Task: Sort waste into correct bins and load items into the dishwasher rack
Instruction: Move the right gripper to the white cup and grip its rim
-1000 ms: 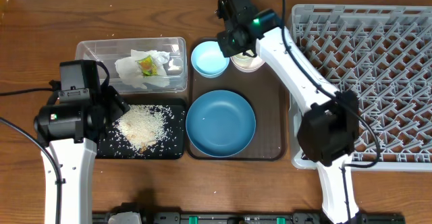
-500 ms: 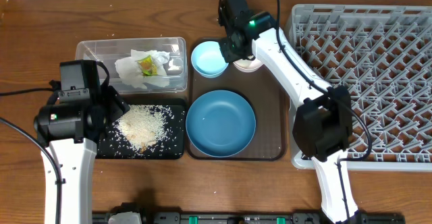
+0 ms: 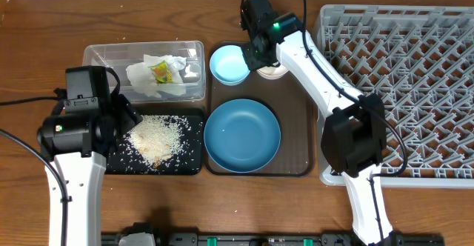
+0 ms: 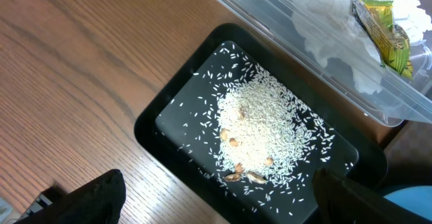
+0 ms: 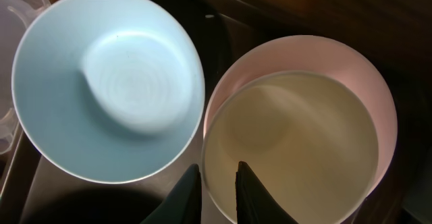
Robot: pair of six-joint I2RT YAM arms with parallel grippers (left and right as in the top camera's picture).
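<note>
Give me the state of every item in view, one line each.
clear tub: holds napkin with wrapper on it
black tray: holds heaped rice
dark-blue plate: empty, flat on brown serving tray
light-blue bowl: upright, empty
pink bowl: upright, white cup nested inside
white cup: upright, empty
dishwasher rack: nothing loaded where visible
left gripper: open, empty, above black tray
right gripper: fingers close together astride cup rim; grip unclear

Glossy lt-blue bowl (image 5: 108, 82), clear plastic tub (image 3: 104, 55), wood table (image 3: 222, 209).
</note>
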